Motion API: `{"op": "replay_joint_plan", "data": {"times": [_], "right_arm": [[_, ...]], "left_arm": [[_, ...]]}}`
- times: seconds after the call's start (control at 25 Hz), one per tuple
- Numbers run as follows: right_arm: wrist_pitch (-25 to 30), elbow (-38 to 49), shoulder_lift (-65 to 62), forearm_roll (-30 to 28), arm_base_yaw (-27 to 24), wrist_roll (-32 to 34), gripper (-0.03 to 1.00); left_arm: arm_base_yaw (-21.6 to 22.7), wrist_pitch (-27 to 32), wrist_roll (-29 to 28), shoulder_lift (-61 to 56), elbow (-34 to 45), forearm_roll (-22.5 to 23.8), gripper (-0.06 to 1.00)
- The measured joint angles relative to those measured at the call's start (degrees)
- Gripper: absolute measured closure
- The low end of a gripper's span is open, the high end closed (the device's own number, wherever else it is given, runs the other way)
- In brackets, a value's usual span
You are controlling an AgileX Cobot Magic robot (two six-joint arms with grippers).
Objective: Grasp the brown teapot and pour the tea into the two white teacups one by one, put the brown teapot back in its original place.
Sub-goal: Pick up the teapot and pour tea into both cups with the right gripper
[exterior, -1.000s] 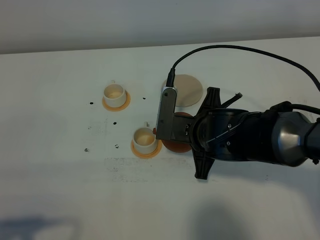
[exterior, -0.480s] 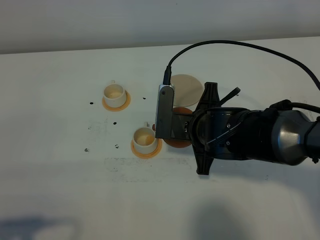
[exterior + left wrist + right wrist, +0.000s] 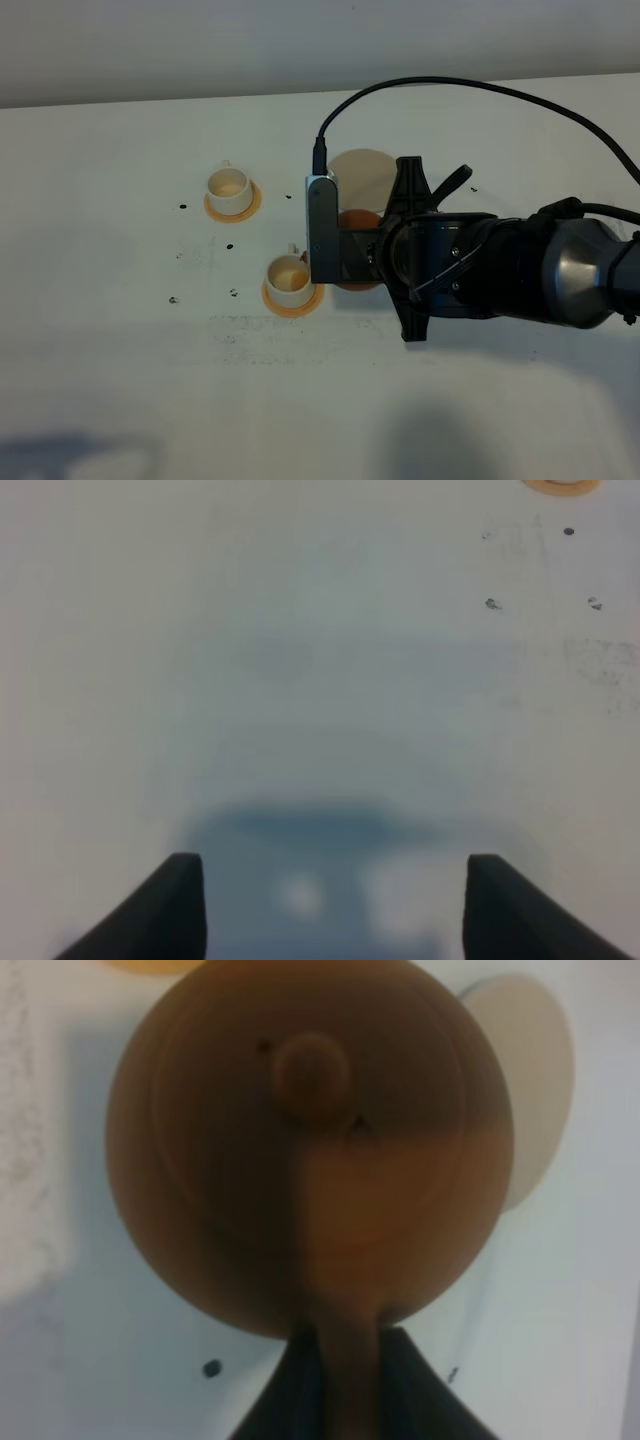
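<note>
Nearest, the left gripper [image 3: 335, 905] hangs released and empty over bare table [image 3: 300, 630]. The right gripper [image 3: 340, 1390] is clenched on the handle of the teapot [image 3: 310, 1150], and in the last second it has carried the upright pot from beside the near cup [image 3: 288, 275] farther back, so it now sits just right of that cup, overlapping the saucer's [image 3: 362, 168] near edge. That suggests pouring is still to come and the approach to the near cup is under way; the near cup looks tan inside, but I cannot tell the far cup's [image 3: 228, 185] fill.
</note>
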Motion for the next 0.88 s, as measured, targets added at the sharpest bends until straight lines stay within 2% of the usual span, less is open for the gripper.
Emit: {"op": "replay_joint_plan", "data": {"times": [0.88], "right_arm": [[-0.3, -0.7, 0.0, -5.4, 0.0, -3.5, 0.86]], "left_arm": [[0.0, 0.0, 0.0, 0.0, 0.0, 0.0, 0.39]]}}
